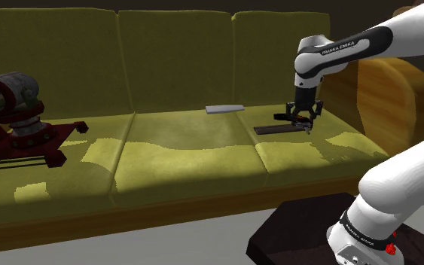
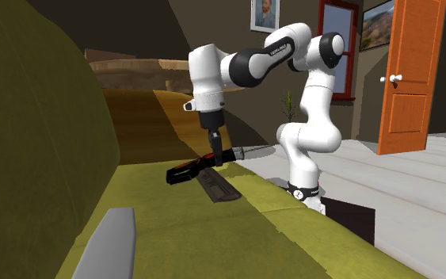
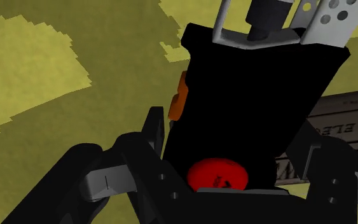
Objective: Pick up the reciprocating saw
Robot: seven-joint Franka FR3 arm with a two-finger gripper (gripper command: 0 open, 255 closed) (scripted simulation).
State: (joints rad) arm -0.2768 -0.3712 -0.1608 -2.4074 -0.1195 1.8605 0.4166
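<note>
The reciprocating saw is black with red and orange parts. It hangs level just above the right cushion of the olive sofa. My gripper points straight down and is shut on the saw's body. In the second exterior view the saw is level under the gripper, its thin blade pointing toward the arm's base. In the wrist view both fingers clasp the black body, which has a red button and a metal shoe at its far end.
A dark flat printed item lies on the cushion right under the saw. A grey flat slab lies near the backrest. A red and grey machine sits on the left cushion. A wooden armrest stands beside the gripper.
</note>
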